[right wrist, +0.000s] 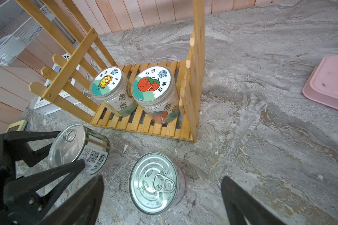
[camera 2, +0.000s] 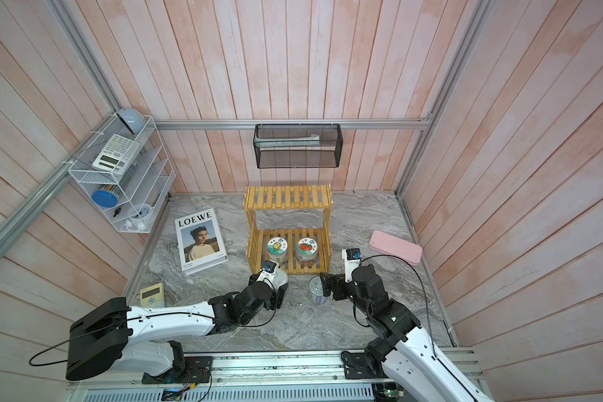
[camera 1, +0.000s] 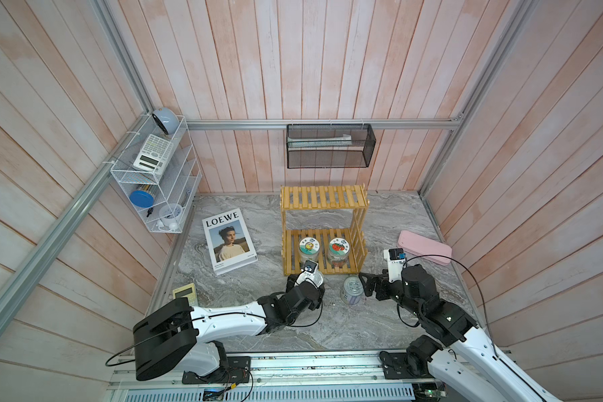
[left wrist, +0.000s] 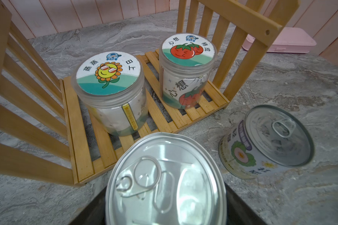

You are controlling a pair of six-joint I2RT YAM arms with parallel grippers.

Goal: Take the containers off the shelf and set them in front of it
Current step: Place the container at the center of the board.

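The white-label silver pull-tab can (left wrist: 164,185) is clamped in the left hand (right wrist: 71,148), before the yellowish slatted wooden shelf (camera 1: 322,198). The right hand (right wrist: 162,177) gapes beside the purple-label silver can (camera 1: 352,290) on the grey marbled counter (camera 1: 397,215). The clear sunflower-lid jar (left wrist: 109,87) and clear tomato-lid jar (left wrist: 187,56) stand on the shelf's lower tier.

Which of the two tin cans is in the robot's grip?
The white-label can with the barcode, between the jaws of the left gripper; the purple-label can stands free.

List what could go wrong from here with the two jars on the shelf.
The purple-label can stands between the open right gripper and the tomato jar; reaching in could knock it over.
The tomato jar sits close to the sunflower jar and the shelf side slats, leaving little room for jaws.
The left gripper, holding the white-label can, may bump the sunflower jar.
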